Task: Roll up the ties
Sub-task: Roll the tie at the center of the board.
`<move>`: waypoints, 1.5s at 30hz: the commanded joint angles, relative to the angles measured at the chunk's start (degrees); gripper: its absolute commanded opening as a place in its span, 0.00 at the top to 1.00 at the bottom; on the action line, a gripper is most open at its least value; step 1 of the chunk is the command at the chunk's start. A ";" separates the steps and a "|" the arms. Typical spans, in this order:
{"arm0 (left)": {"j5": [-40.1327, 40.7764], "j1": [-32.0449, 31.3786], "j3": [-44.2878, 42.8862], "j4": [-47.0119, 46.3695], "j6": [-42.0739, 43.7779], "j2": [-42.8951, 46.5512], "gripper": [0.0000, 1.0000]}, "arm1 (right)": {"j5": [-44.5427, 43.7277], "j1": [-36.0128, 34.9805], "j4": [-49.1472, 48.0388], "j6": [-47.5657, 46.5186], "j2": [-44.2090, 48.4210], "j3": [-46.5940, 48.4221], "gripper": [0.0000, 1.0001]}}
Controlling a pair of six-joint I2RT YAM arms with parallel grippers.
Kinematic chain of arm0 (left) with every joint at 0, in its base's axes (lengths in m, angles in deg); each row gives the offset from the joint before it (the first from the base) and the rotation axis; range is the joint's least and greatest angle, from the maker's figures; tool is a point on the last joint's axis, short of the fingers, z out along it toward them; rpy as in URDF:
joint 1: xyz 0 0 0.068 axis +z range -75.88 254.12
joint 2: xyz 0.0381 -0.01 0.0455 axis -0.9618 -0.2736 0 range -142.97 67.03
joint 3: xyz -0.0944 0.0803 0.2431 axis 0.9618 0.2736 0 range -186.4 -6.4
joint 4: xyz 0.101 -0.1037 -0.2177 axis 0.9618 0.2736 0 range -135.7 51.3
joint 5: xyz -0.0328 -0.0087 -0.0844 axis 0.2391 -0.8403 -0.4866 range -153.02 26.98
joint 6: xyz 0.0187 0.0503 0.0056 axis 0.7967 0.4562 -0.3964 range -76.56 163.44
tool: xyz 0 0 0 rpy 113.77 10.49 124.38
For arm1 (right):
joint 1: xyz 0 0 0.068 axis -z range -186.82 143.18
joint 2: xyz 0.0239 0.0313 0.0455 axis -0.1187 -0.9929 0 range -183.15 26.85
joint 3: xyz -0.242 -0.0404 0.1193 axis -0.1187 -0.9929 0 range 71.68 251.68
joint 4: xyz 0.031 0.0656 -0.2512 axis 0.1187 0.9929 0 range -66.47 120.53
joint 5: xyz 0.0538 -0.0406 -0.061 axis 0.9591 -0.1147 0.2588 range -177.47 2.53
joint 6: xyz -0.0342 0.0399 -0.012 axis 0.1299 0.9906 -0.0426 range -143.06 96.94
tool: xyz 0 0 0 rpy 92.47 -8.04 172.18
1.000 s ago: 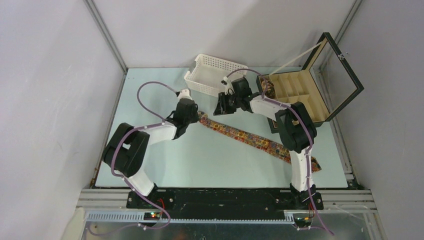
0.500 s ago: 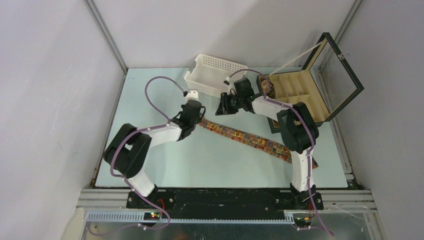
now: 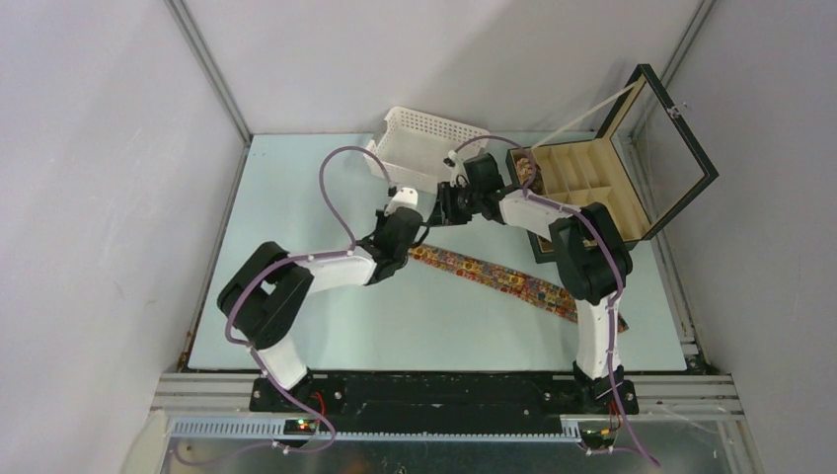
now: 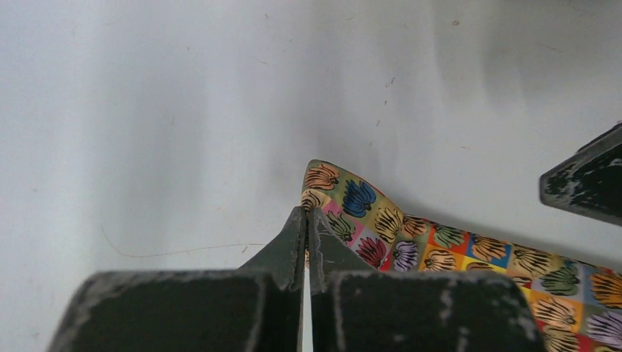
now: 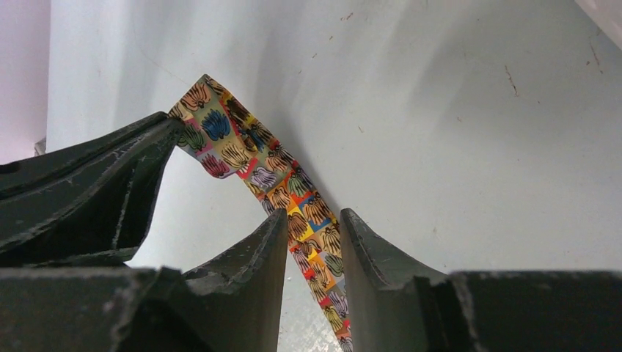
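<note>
One tie (image 3: 494, 276), patterned in red, orange, yellow and blue squares, lies as a flat diagonal strip across the table's middle. My left gripper (image 3: 403, 235) is shut on its narrow end, which is lifted off the surface. In the left wrist view that end (image 4: 352, 202) curls up beside my left gripper (image 4: 306, 214), whose jaws are pressed together. My right gripper (image 3: 446, 209) hovers just behind, open. In the right wrist view the tie (image 5: 279, 172) runs through the gap of my right gripper (image 5: 313, 220) without touching either finger. A coiled tie (image 3: 526, 174) sits in the black box.
A white perforated basket (image 3: 424, 148) lies at the back, close behind both grippers. The black compartmented box (image 3: 592, 183) stands open at the back right, its glass lid raised. The tie's far end passes behind the right arm's base link (image 3: 592, 326).
My left gripper has turned and shifted slightly, carrying the tie's narrow end with it, and the flat strip is about as long as before. My right gripper has shifted slightly and stays open.
</note>
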 commanded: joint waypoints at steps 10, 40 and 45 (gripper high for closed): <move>9.93 -4.18 -3.10 -3.53 9.27 -3.90 1.00 | -0.25 0.66 -2.03 -0.24 3.91 -0.24 0.65; 16.79 -12.14 -3.71 -9.37 22.00 -11.17 1.00 | 0.28 1.71 -2.05 -0.02 5.48 -0.42 0.65; 16.90 -13.11 -3.58 -10.31 23.32 -11.94 1.00 | 1.19 2.07 -2.45 -0.15 5.45 -0.45 0.64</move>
